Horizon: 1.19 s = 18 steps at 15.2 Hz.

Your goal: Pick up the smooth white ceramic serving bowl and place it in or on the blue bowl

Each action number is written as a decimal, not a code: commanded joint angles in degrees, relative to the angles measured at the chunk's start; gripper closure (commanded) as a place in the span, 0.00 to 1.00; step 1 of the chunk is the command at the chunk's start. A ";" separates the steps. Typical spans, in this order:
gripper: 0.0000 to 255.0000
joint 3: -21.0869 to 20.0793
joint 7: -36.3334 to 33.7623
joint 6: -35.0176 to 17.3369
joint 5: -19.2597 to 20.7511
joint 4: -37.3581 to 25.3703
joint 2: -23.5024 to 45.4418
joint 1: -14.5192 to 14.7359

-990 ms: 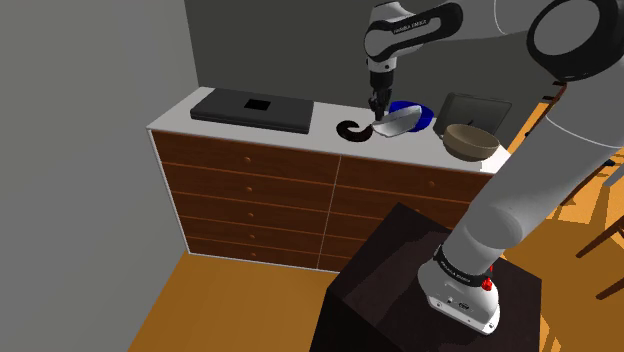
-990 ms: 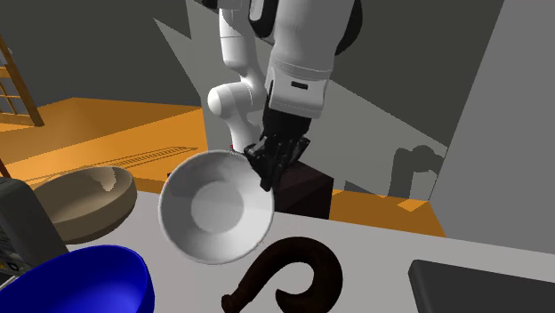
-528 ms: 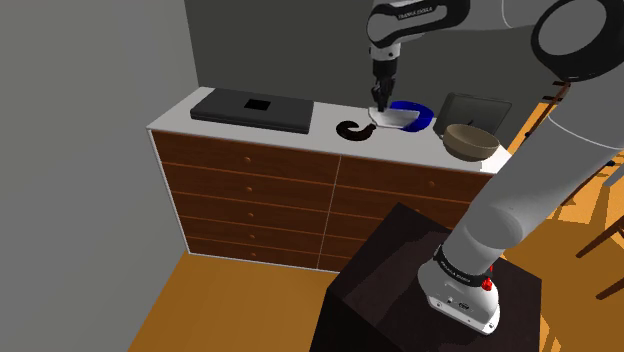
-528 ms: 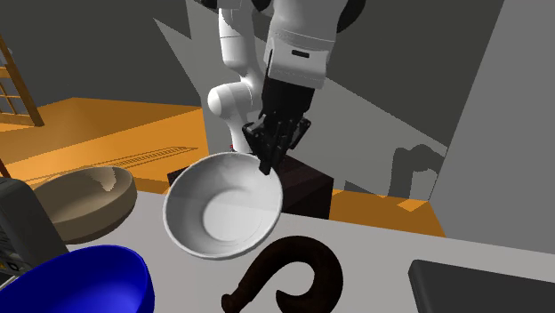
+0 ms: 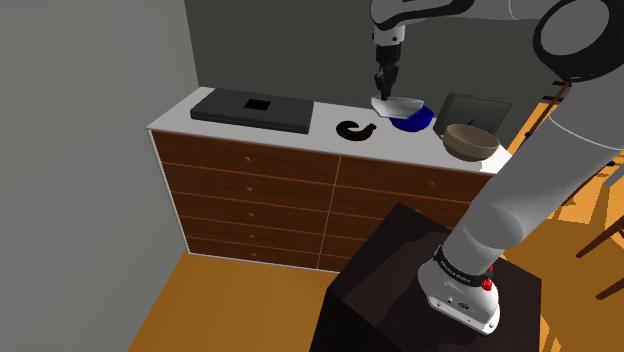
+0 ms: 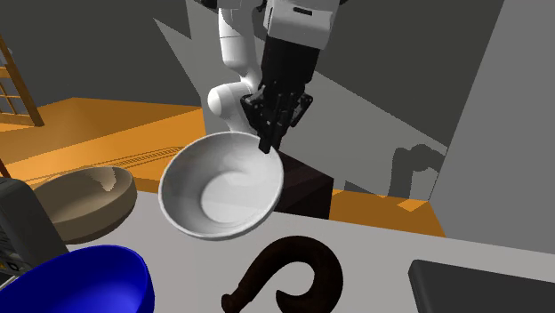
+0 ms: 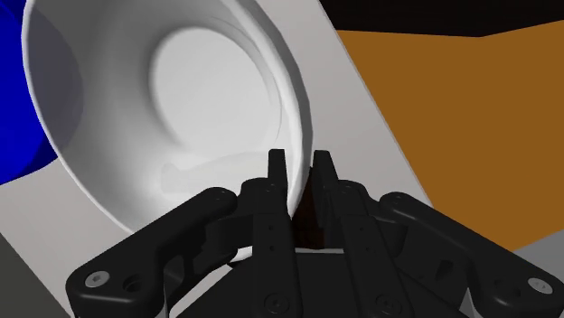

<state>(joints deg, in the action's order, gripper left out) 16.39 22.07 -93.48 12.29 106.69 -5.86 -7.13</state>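
The white bowl (image 6: 220, 184) hangs in the air above the dresser top, held by its rim in my black gripper (image 6: 267, 140), whose fingers are shut on it. In the shoulder view the white bowl (image 5: 395, 104) is just above the blue bowl (image 5: 414, 118), on its near-left side. In the wrist view my gripper (image 7: 299, 172) pinches the white bowl's (image 7: 181, 99) rim, and the blue bowl (image 7: 18, 108) shows beyond it. The blue bowl (image 6: 76, 283) sits low at the second exterior view's left.
On the white dresser top (image 5: 320, 125) lie a flat black device (image 5: 252, 109), a dark curved hook-shaped object (image 5: 353, 130), a tan bowl (image 5: 470, 141) and a dark upright panel (image 5: 476, 108). The dresser has brown drawers (image 5: 260, 190). My dark stand (image 5: 400, 290) stands on the orange floor.
The gripper has risen with the white bowl and carried it toward the blue bowl. The bowl is still tilted.
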 commanded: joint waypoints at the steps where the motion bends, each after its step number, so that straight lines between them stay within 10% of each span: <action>1: 1.00 -0.06 0.27 1.59 -0.06 -1.74 0.12 0.04; 18: 1.00 10.15 25.16 8.02 -7.43 -34.68 23.66 -13.90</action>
<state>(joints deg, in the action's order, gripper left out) 26.02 45.30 -86.45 5.82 75.35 15.62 -19.59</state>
